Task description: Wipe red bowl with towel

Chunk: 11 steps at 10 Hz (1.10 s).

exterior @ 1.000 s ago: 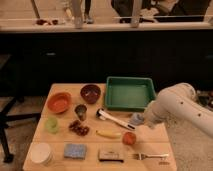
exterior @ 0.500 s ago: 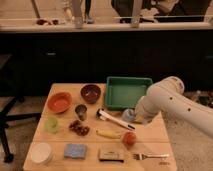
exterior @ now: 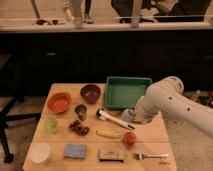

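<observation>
Gripper [exterior: 133, 118] is found at the end of the white arm [exterior: 172, 102], which is reached in from the right edge of the view and is held well above the wooden counter [exterior: 150, 131]. Its state cannot be told, since the wrist is turned over it. A pale blue towel [exterior: 125, 114] is seen bunched right at the gripper, on its left side as viewed; whether it is gripped or only touched cannot be judged. The green tray [exterior: 127, 92] is placed just behind the gripper. A black-and-white handled tool [exterior: 113, 119] is laid just left of the gripper, its near end beside the towel. The red bowl [exterior: 59, 102] is set well apart from the gripper, far to its left near the counter's left edge, upright and untouched. Between the two, a dark bowl [exterior: 90, 93] is noted behind and left of the gripper, and a metal cup [exterior: 80, 111] left of it. In front of the gripper a red round fruit [exterior: 129, 138] is seen close by, with a banana [exterior: 108, 134] just left of that. A fork [exterior: 150, 156] is laid further forward. Forward and left of the gripper a flat box [exterior: 111, 154], a blue sponge [exterior: 75, 150] and a white container [exterior: 41, 153] are lined up.
</observation>
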Motion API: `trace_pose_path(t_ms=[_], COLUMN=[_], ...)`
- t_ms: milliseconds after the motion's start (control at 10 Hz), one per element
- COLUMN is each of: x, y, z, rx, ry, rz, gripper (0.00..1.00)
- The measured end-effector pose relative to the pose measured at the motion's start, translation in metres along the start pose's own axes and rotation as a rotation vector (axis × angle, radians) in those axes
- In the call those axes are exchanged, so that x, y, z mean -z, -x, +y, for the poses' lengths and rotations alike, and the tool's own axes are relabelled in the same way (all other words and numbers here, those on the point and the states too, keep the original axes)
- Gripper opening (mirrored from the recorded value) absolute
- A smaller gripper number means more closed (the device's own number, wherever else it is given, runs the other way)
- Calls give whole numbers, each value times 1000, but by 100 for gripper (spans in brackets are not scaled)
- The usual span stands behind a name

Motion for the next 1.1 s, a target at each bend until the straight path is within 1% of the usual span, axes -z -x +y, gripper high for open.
trace_pose_path(t_ms=[100, 200, 300, 400, 600, 800, 1000, 1100], x=[-2, -9, -16, -23, -31, -36, -41, -45], y=[1, 4, 11, 24, 39, 59, 75, 88], z=[-1, -2, -4, -8, -13, -19, -25, -30], rx=[-12, -38, -50, -56, -63, -54, -48, -44], ry=[-6, -14, -17, -22, -26, -32, -39, -45], rz=[-12, -33, -48, -70, -103, -131, -147, -155], gripper=[0, 0, 0, 0, 0, 0, 0, 0])
